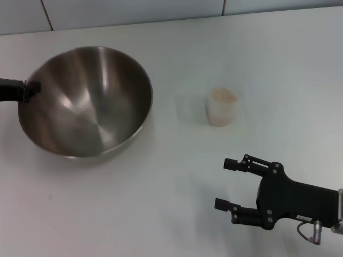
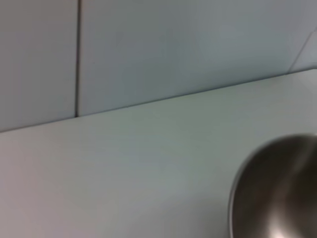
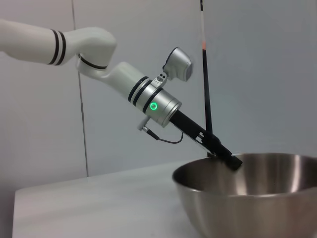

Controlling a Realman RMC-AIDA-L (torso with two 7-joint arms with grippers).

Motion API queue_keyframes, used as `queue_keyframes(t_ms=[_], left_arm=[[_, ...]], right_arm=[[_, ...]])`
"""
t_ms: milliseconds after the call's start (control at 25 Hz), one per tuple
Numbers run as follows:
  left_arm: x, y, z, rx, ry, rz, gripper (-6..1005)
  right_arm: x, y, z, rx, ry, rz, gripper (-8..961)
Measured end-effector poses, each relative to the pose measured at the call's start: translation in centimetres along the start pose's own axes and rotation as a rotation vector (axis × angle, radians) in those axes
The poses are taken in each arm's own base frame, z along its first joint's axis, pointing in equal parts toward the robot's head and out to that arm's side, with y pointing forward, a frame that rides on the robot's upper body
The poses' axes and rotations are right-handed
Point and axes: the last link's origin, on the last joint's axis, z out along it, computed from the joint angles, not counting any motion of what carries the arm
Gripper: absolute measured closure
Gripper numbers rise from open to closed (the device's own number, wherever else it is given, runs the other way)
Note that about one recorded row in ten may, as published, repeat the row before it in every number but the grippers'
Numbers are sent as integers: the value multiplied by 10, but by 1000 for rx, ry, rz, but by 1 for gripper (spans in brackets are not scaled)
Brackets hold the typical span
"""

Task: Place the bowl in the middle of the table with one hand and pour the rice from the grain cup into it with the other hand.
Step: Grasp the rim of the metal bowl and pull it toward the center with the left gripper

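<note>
The large steel bowl [image 1: 88, 101] stands on the left part of the white table [image 1: 150, 214]; its rim also shows in the left wrist view [image 2: 277, 193] and in the right wrist view [image 3: 257, 188]. My left gripper [image 1: 29, 90] reaches in from the left edge and is shut on the bowl's rim, as the right wrist view shows [image 3: 232, 161]. To the right of the bowl stands the small translucent grain cup [image 1: 221, 110], filled with pale rice [image 1: 223, 95]. My right gripper [image 1: 224, 183] hovers open near the front right, well in front of the cup, with nothing between its fingers.
A tiled wall [image 1: 134, 10] runs along the table's far edge. Bare tabletop lies between the bowl and the cup and across the front.
</note>
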Motion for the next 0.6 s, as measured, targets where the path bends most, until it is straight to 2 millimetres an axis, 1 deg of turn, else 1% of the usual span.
queue_keyframes(t_ms=[160, 320, 360, 400, 520, 560, 600], left_arm=[[5, 0, 5, -34, -25, -13, 928], [10, -2, 8, -62, -46, -26, 949], [17, 0, 7, -91, -43, -30, 954], [17, 0, 7, -91, -43, -30, 954], [30, 7, 6, -142, -37, -17, 955], [40, 15, 8, -179, -41, 7, 955], [40, 15, 8, -179, -41, 7, 955]], right_arm=[[0, 0, 0, 0, 1, -2, 238], [0, 0, 1, -1, 1, 3, 241], [0, -1, 1, -3, 1, 6, 242], [0, -1, 1, -3, 1, 6, 243], [-1, -1, 1, -5, 0, 6, 245], [-1, -1, 2, -8, -1, 4, 246], [-1, -1, 2, -8, -1, 4, 247]])
